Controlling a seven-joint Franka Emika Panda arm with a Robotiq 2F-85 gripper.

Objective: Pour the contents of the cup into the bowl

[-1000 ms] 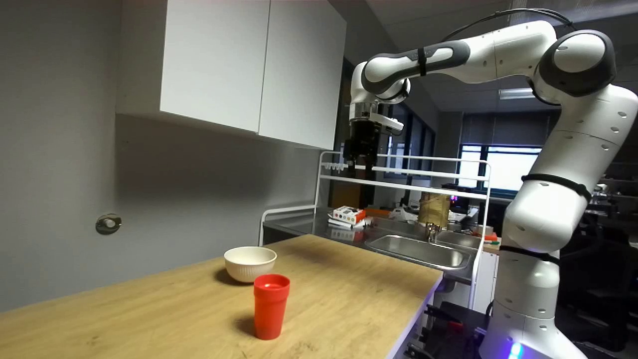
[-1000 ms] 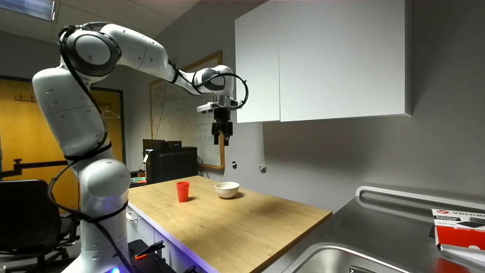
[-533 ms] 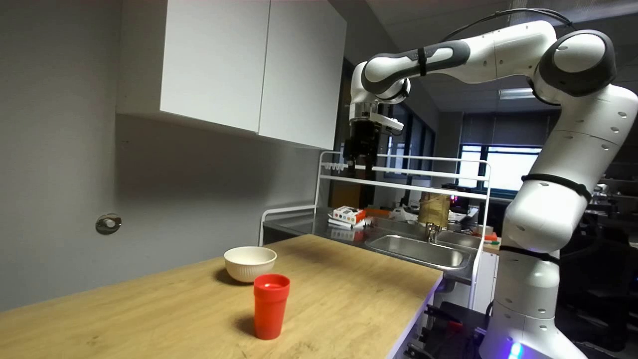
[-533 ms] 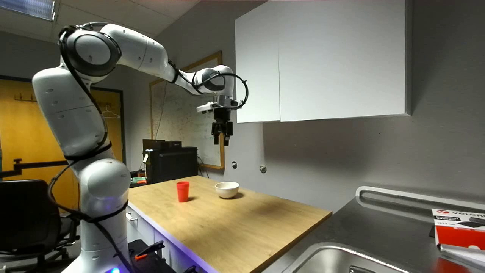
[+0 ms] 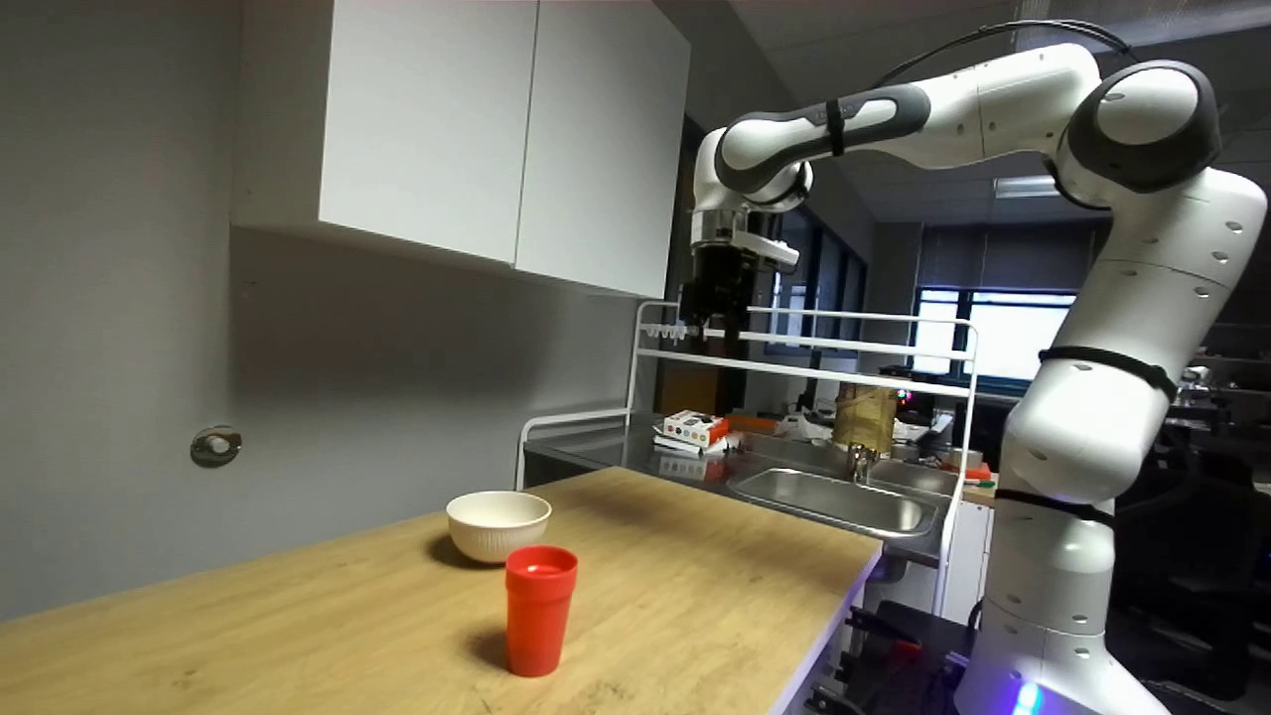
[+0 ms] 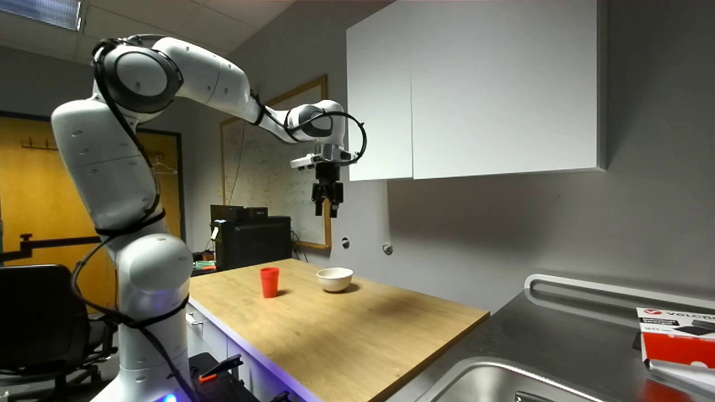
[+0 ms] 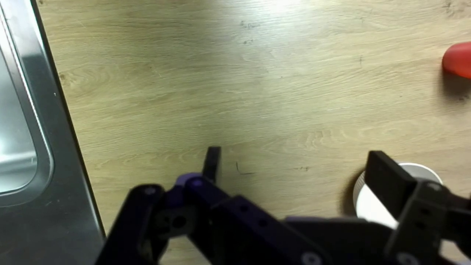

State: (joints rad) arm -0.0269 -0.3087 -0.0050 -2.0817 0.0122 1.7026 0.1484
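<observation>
The arm (image 5: 1162, 278) has been moved a tiny bit in the last half second. In an exterior view, the gripper (image 6: 326, 212) is now seen a little lower in the frame, and the elbow (image 6: 141, 79) near the upper left has been shifted slightly to the right. In both exterior views, the red cup (image 5: 539, 616) and the cream bowl (image 5: 494, 539) have been left just where they were.

The arm is held up high, bent over at the top like a hook, and the gripper is pointed down, well above the wooden table (image 5: 695, 576). It is spread wide: in the wrist view, its two fingers (image 7: 390, 180) are seen far apart, with wood showing between them.

The cup is stood upright on the table, and the bowl is set near it, with a gap between the two. They are found low in both exterior views, left of the middle. In the wrist view, a bit of the cup is caught at the upper right edge, and the bowl is seen at the lower right, partly covered by a finger.
</observation>
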